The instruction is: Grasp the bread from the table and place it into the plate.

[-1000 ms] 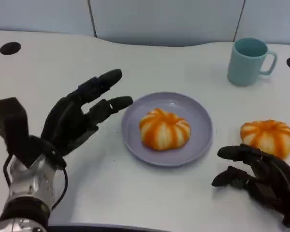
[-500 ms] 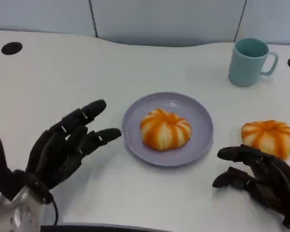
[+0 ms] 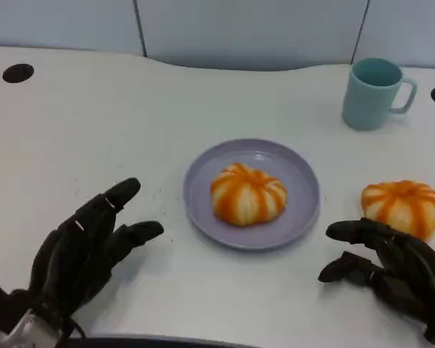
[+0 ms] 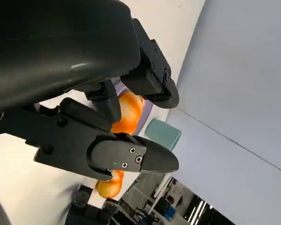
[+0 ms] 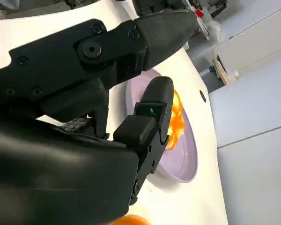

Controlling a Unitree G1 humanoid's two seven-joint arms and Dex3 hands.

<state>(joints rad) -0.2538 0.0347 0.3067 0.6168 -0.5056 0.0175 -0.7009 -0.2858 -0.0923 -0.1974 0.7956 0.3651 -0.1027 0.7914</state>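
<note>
Sitting dead centre on the round lilac plate (image 3: 304, 217) is one orange-and-white striped pumpkin-shaped bread bun (image 3: 247, 193), so that piece looks placed. A second identical striped bun (image 3: 403, 206) lies on the white table (image 3: 94, 123) at 3 o'clock of the plate, apart from its rim.

Right hand (image 3: 391, 272) rests on the table at 6 o'clock of the loose bun, near it, fingers partly curled with nothing in them; fingertips point toward the plate. Contact with the bun: looks like none, though the head view is tight there. Right wrist view shows the plate and bun past the fingers (image 5: 150, 112).

Left hand (image 3: 83, 250) sits at 8 o'clock of the plate, well off it, fingers spread and empty.

Pale teal ceramic mug (image 3: 375, 93) stands upright at 1 o'clock of the plate, clear of everything.

Status estimate: one bun done. If the second counts, what's left is the full cycle — reach, grasp, lift, carry to the plate, release. The plate has little free room beside the first bun.
</note>
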